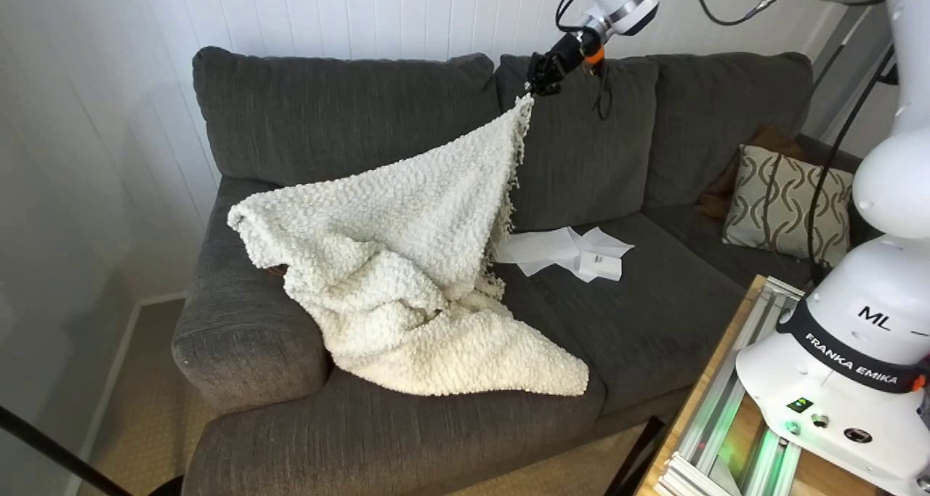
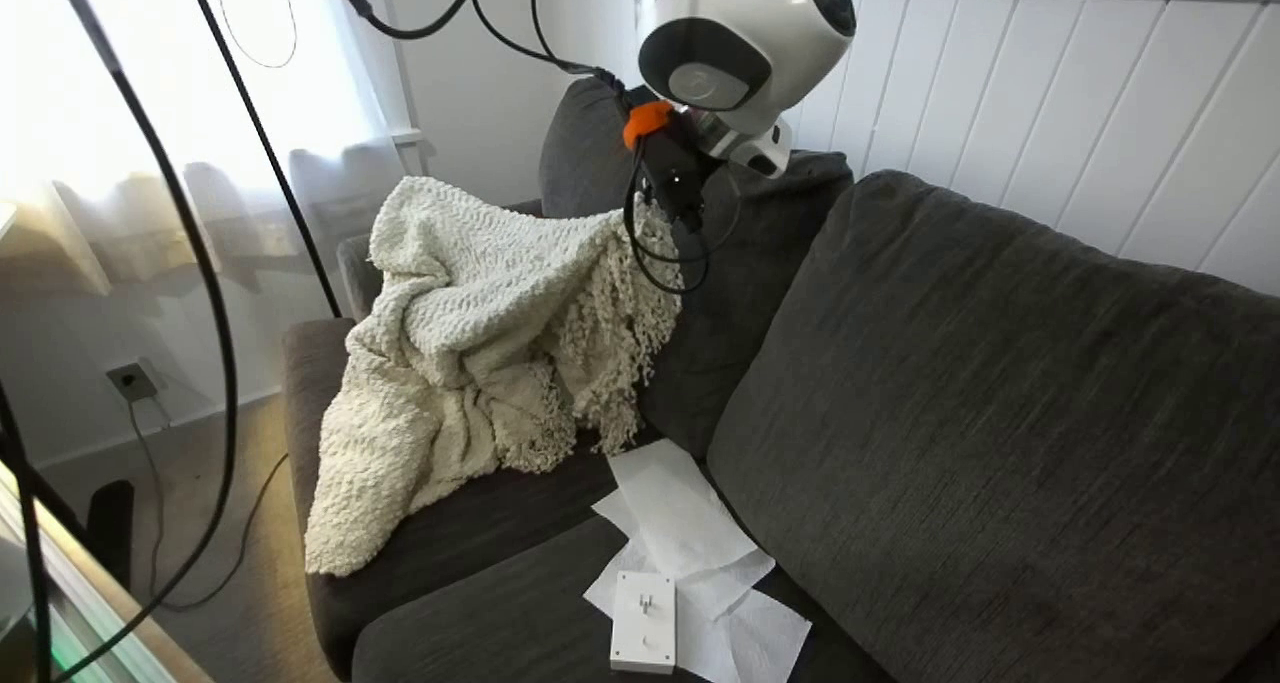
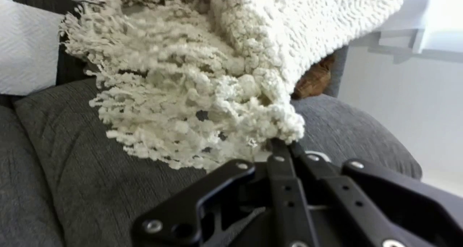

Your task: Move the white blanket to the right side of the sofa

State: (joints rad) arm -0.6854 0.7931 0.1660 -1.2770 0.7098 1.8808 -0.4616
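Note:
The cream-white knitted blanket (image 1: 407, 213) hangs by one fringed corner from my gripper (image 1: 530, 89), in front of the back cushions of the dark grey sofa (image 1: 349, 118). Its lower part lies rumpled on the seat and over the padded arm at the left of that view. The blanket (image 2: 480, 313) also shows in an exterior view, draped from my gripper (image 2: 687, 213), with the sofa (image 2: 1000, 413) beside it. In the wrist view the fingers (image 3: 285, 144) are close together on the blanket's corner (image 3: 249, 95); their very tips are hidden by the yarn.
Thin white sheets (image 1: 538, 249) lie on the seat beside the blanket, with a small white box (image 2: 643, 623) on them. A patterned pillow (image 1: 788, 198) and a brown one (image 1: 770, 141) rest at the sofa's far end. A brown item (image 3: 314, 80) shows under the blanket. Cables hang near the arm.

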